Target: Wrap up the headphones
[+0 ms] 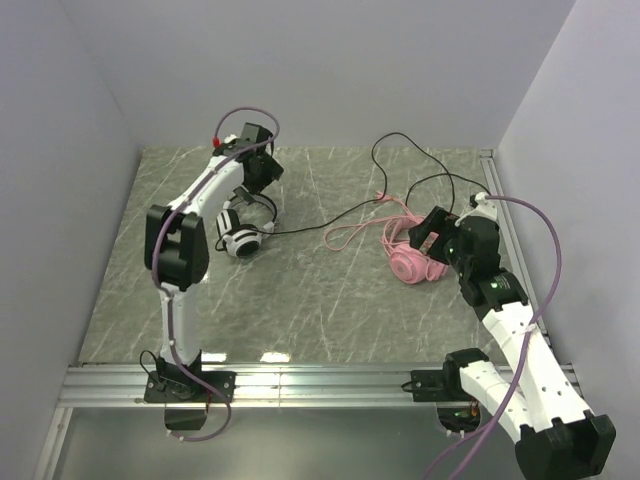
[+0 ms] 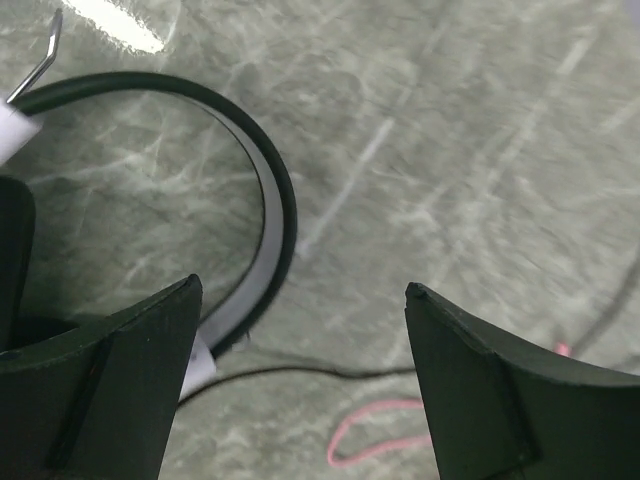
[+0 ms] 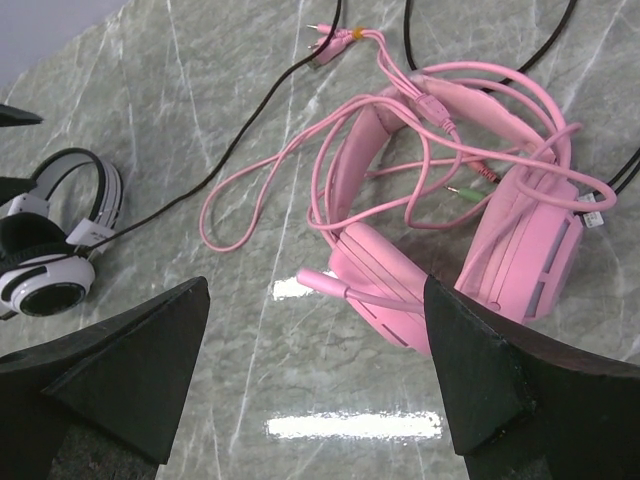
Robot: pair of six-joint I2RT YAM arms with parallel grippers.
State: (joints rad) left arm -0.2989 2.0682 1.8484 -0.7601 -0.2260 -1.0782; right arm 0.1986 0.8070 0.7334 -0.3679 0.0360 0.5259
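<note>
Left tool [image 2: 302, 290] spread wide, empty, poised over the black-and-white headset [image 1: 240, 235] at left centre of the top view; headband [image 2: 280, 210] arcing under the finger at the wrist frame's lower left. Right tool [image 3: 315, 285] equally wide, empty, above the pink headset [image 3: 520, 250] at right centre. Headsets flat on the worktop [image 1: 300, 320], well apart. Probably light: springy stiff bands, soft cups, thin boom mic [image 3: 340, 290] looking fragile. Black cable [image 3: 240, 140] and pink cable [image 3: 204, 214] thin, limp, sprawled in loose loops, the pink tangled over its own band. Best pinch cable near the cup, pin the band with the other tool. Avoid plugs [image 3: 322, 32].
</note>
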